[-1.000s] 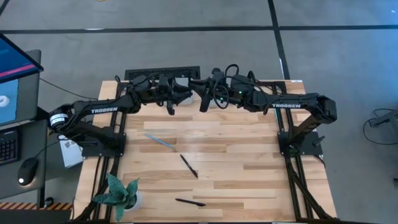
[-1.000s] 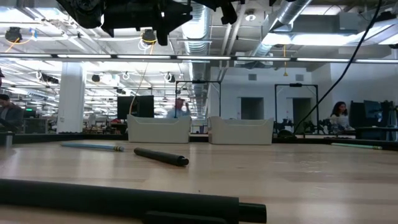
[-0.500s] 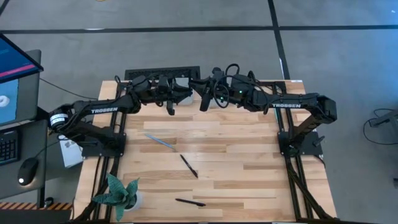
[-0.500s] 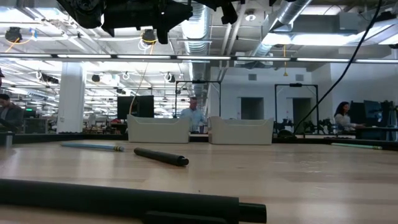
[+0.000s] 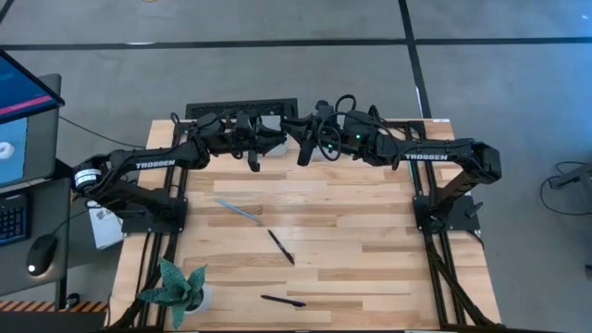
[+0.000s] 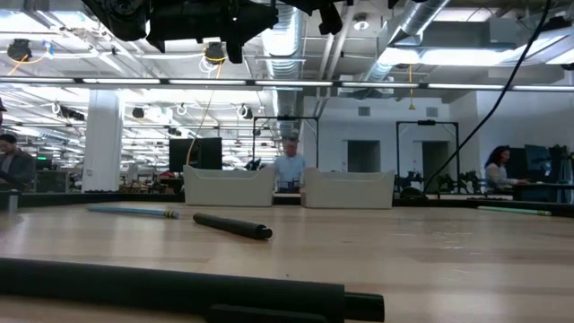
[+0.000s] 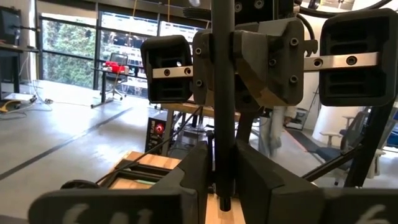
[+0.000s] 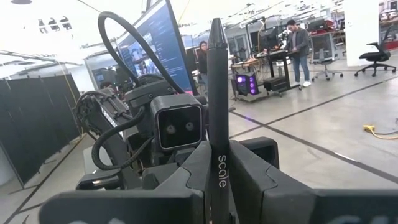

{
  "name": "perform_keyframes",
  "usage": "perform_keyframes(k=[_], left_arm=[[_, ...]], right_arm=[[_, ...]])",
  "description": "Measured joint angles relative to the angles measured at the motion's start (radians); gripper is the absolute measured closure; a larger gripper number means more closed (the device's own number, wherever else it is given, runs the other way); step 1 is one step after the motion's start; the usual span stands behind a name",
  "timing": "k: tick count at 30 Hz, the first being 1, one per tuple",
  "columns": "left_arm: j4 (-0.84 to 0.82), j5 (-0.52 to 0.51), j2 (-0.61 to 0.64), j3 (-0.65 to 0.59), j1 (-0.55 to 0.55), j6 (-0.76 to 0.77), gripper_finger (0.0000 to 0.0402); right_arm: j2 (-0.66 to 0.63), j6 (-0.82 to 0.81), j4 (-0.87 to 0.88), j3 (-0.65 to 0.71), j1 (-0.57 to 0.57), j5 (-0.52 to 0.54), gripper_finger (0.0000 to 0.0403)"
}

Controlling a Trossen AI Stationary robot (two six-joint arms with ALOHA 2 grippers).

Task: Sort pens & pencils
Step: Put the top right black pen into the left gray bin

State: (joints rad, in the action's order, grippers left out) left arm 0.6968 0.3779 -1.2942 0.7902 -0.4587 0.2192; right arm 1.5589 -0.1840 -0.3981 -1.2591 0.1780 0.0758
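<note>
Wooden table (image 5: 370, 268) seen from above. At twelve o'clock, the left gripper (image 7: 222, 174) and right gripper (image 8: 219, 180) meet, both clenched on one black pen (image 8: 217, 93) — a handover. Four more sticks lie loose: teal pencil (image 5: 238, 210) at nine, green one far right, black ones centre (image 5: 280, 246) and six (image 5: 283, 301). Risk — with both pulling, the pen could slip or twist free.

A large open robotics lab is shown: exposed ceiling ducts (image 6: 296, 36), strip lights, a polished concrete floor (image 8: 323, 134), workstations with monitors (image 8: 158, 46), and people (image 6: 289, 166) at distant desks.
</note>
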Motion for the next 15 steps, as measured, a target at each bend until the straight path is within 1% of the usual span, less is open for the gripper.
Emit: perform_keyframes(k=[15], left_arm=[[-0.002,0.0,0.0,0.0,0.0,-0.005,0.035]], right_arm=[[0.0,0.001,0.0,0.0,-0.001,0.0,0.0337]])
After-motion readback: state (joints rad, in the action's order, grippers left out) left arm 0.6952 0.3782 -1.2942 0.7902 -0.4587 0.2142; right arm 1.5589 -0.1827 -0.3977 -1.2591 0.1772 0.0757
